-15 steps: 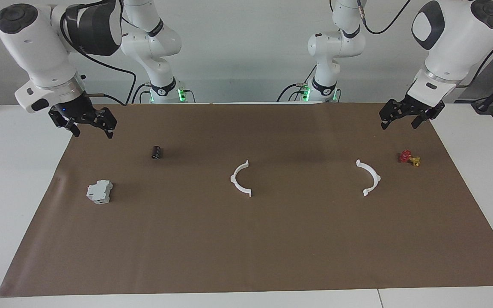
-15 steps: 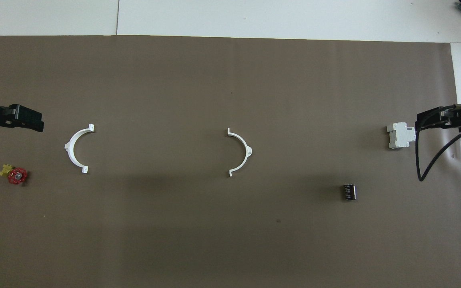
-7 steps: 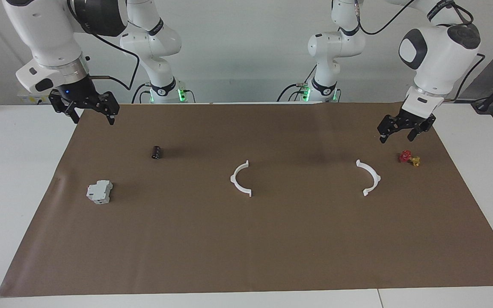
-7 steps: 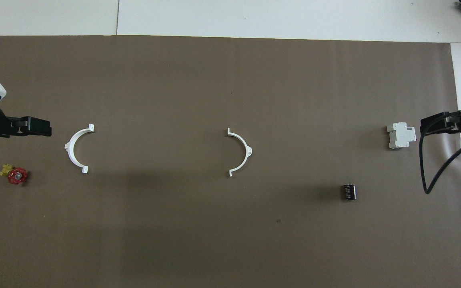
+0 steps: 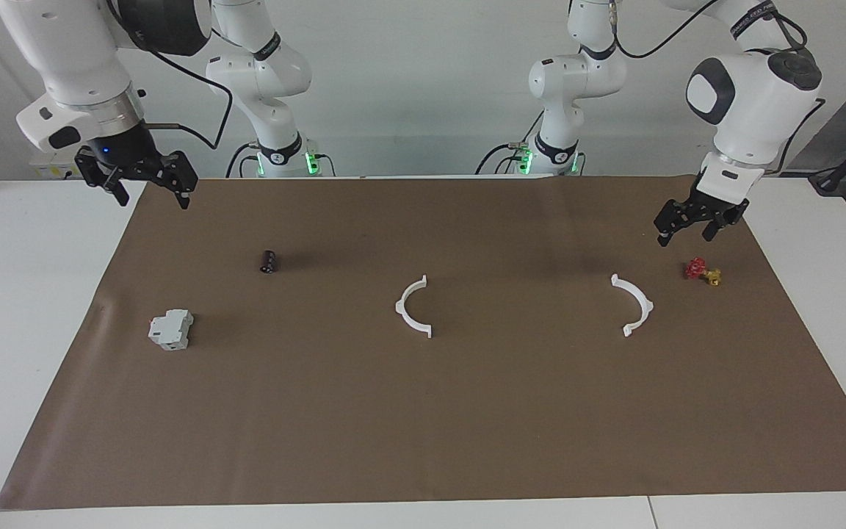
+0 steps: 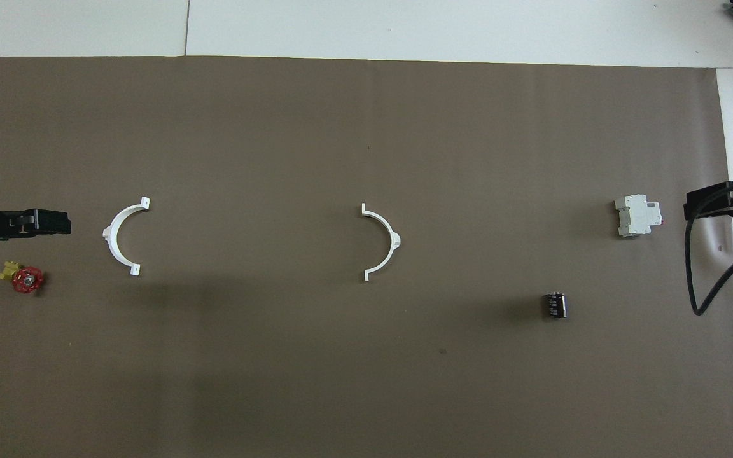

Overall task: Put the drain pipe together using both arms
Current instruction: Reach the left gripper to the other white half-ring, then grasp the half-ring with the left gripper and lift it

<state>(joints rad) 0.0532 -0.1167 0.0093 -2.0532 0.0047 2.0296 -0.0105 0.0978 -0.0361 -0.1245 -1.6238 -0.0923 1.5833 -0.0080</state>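
I have the left hand [image 5: 689, 225], open and empty, near one half-ring [image 5: 633, 304]; right hand [image 5: 145, 185], open, waits.

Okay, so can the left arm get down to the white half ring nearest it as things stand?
Probably yes. The left gripper hangs open and empty above the brown mat, and that half ring lies flat and alone. Only the small red and yellow valve sits beside it, not touching it and not covering it.
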